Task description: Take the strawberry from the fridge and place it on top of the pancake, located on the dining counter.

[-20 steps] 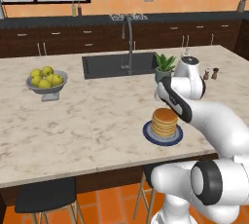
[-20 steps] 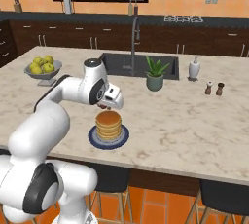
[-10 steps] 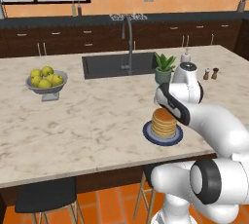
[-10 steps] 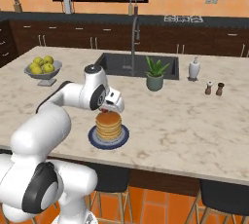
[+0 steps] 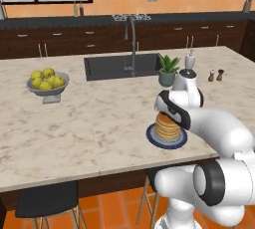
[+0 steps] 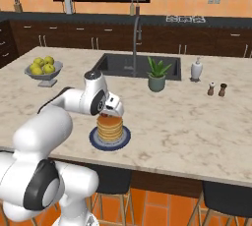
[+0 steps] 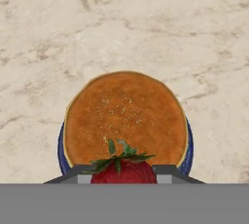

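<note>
Clamped between the fingers of the claw point(image 7: 124, 179), the strawberry point(image 7: 124, 170) sits at the bottom of the hand view, its green leaves pointing up toward the camera. The jaws are closed tight on the small fruit and hold it by its flanks, which leaves its underside free to meet the stack. Just beyond it lies the pancake point(image 7: 125, 116), a round golden-brown top with the blue plate point(image 7: 188, 142) showing as a thin rim around it, all on the beige marbled surface point(image 7: 146, 18). The fruit hangs roughly over the middle of the stack, so mainly a lowering seems needed before letting go.

From the left base view, the claw point(image 5: 164, 107) hovers just above the pancake point(image 5: 167, 126), which rests near the front edge of the surface point(image 5: 99, 123). The arm bends down from the lower right so the hand points at the stack. A grey bowl of yellow-green fruit point(image 5: 47, 82) stands well apart to the left; the sink point(image 5: 124, 66), a potted plant point(image 5: 168, 69) and two small shakers point(image 5: 216, 75) lie farther back.

From the right base view, the claw point(image 6: 114, 109) is poised directly over the pancake point(image 6: 110, 128), close above but seemingly not touching. The strawberry is just a small red spot between the fingers here. My judgement is that the carrying is nearly done and only the lowering and release remain.
</note>
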